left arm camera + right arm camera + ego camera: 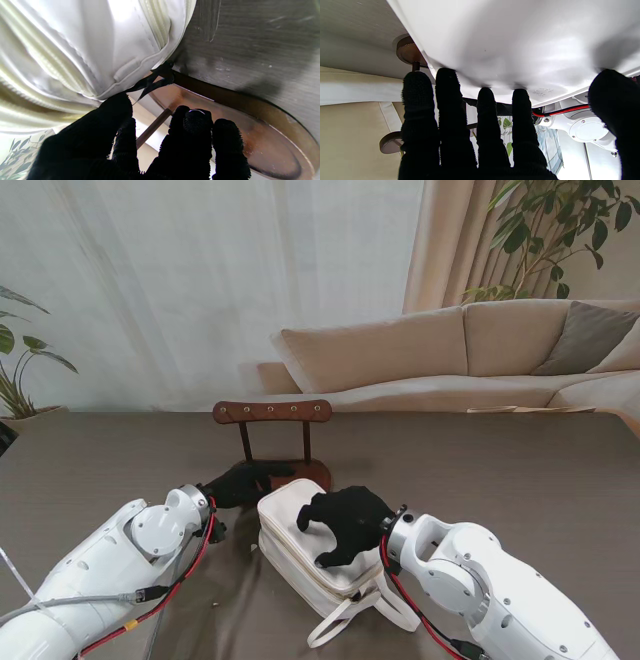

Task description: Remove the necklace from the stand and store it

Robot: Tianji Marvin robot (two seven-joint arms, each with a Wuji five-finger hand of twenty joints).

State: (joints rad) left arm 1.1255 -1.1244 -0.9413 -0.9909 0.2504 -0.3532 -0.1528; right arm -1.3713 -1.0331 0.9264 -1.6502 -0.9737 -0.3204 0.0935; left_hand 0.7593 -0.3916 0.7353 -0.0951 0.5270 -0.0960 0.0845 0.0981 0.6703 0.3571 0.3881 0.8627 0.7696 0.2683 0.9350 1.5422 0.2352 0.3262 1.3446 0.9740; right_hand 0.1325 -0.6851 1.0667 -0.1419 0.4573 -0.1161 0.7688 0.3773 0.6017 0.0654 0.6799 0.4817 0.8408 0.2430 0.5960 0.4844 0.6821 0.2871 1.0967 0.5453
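The wooden necklace stand [272, 411] rises at the table's middle, and I see no necklace on its crossbar. A white zip pouch [290, 515] lies just in front of its base [250, 130]. My left hand [238, 483] is at the pouch's far left corner, fingers bunched. A black zipper pull [155, 82] runs taut from that corner to my thumb tip [117, 107]. My right hand [345, 520] rests on top of the pouch [520, 37] with spread fingers pressing its cover. The necklace is not visible in any view.
The pouch's loose strap [345, 620] trails toward me at its near right end. A beige sofa [460, 350] stands beyond the table's far edge, with plants at the far left and far right. The table [520, 470] is grey-brown.
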